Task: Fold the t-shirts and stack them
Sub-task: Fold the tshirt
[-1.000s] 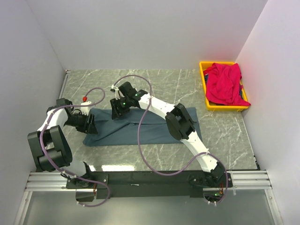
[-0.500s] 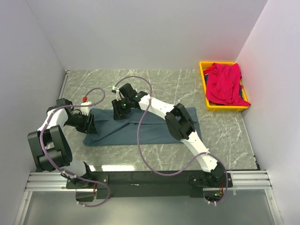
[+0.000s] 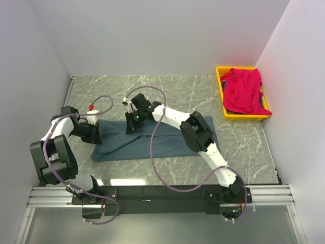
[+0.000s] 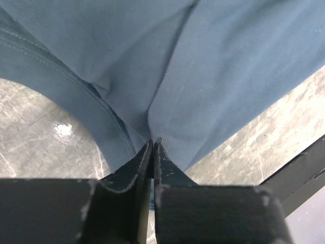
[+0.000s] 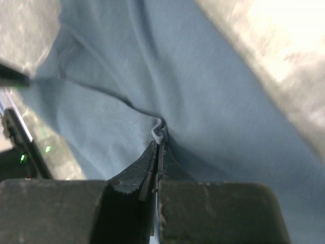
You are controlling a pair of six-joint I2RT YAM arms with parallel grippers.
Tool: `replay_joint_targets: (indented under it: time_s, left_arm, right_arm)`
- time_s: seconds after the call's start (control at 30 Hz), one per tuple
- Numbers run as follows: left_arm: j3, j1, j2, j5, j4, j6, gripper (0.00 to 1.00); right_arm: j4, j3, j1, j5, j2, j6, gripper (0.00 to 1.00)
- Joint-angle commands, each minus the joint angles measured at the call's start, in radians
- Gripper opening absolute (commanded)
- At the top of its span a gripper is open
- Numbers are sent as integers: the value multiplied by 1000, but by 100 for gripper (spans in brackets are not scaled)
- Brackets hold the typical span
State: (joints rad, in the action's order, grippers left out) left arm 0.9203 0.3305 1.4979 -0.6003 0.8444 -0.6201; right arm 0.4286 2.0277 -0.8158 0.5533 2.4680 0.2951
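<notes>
As left pincer nips blue-grey t-shirt, right pincer likewise, jaws closed

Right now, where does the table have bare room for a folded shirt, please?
Bare table lies between the back wall and the blue-grey t-shirt, and on the right in front of the yellow bin. Crowded: left-centre, where the left gripper and right gripper pinch it; the red t-shirt fills the bin.
</notes>
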Motion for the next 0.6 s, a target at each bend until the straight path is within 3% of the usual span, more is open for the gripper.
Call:
replay_joint_targets:
  time_s: [0.0,0.17,0.4,0.57]
  left_arm:
    - [52,4,27,7,-25,5,8]
    - [110,1,61,-4,-18,2,3]
    - [129,-24,65,-7,-8,-24,2]
    - [140,-48,74,-7,-30,-33,1]
  right_arm:
    - [-45,-75,-2,25,-145,-5,0]
    - [-106,-196,3,19,-234,27,0]
    - [-79,-179,10,26,-225,38,0]
    - [-134,-265,52,19,-287,58,0]
